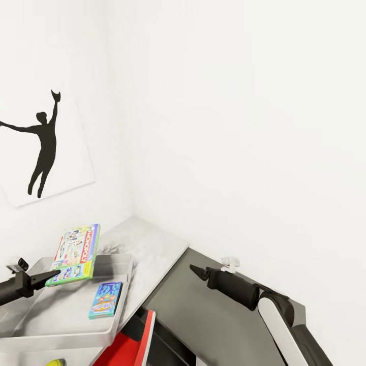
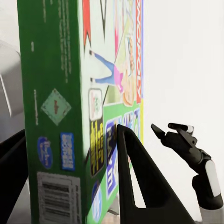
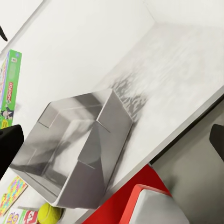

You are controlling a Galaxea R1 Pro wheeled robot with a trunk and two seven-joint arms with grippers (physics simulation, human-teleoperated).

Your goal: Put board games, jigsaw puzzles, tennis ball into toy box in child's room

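Note:
My left gripper [image 1: 47,277] is shut on the green-bordered board game [image 1: 77,252], which it holds tilted on edge over the toy box [image 1: 56,333]. In the left wrist view the same game [image 2: 60,107] sits between the dark fingers [image 2: 140,191]. A mostly blue board game [image 1: 105,300] lies flat inside the light-grey toy box. The tennis ball [image 3: 49,213] rests on the table [image 3: 177,60] by the box's near corner, beside a jigsaw puzzle [image 3: 11,193] and a lettered board game [image 3: 21,217]. My right gripper [image 1: 197,271] hovers open over the dark cabinet, away from the box.
The table runs into a white wall corner. A black athlete silhouette picture [image 1: 43,147] hangs on the left wall. A lower dark-grey cabinet [image 1: 213,320] adjoins the table on the right. A red seat-like object [image 1: 133,345] stands below the table's edge.

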